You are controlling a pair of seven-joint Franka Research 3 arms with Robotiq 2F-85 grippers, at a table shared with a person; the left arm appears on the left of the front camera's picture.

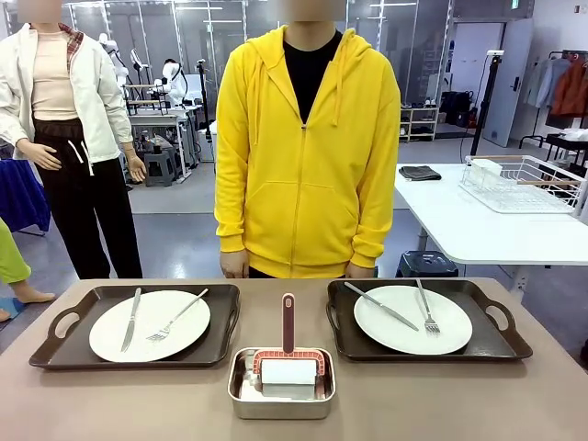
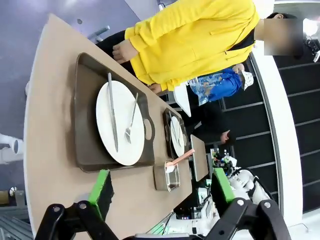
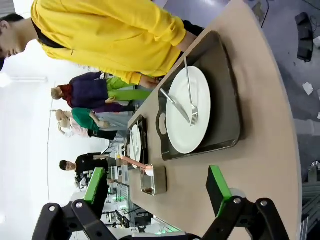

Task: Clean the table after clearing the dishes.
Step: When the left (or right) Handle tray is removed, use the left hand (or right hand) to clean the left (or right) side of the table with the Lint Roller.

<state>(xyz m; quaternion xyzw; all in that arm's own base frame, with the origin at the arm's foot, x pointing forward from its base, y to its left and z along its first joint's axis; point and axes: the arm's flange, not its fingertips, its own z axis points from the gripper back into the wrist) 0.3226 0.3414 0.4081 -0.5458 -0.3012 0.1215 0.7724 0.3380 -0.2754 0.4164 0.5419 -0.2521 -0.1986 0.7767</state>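
Two white plates rest on dark brown handled trays on the taupe table (image 1: 459, 395). The left plate (image 1: 150, 325) carries a knife and fork on the left tray (image 1: 55, 344). The right plate (image 1: 412, 319) with its cutlery lies on the right tray (image 1: 496, 344). In the left wrist view my left gripper (image 2: 162, 192) is open above the table edge, with the left plate (image 2: 119, 122) ahead of it. In the right wrist view my right gripper (image 3: 159, 187) hangs open too, short of the right plate (image 3: 188, 110). Neither gripper holds anything.
A small steel pan (image 1: 281, 386) between the trays holds a red-handled roller tool (image 1: 288, 354). A person in a yellow hoodie (image 1: 308, 147) stands at the far edge, hands by the table. A white side table (image 1: 459, 220) with a wire rack (image 1: 524, 184) stands at the right.
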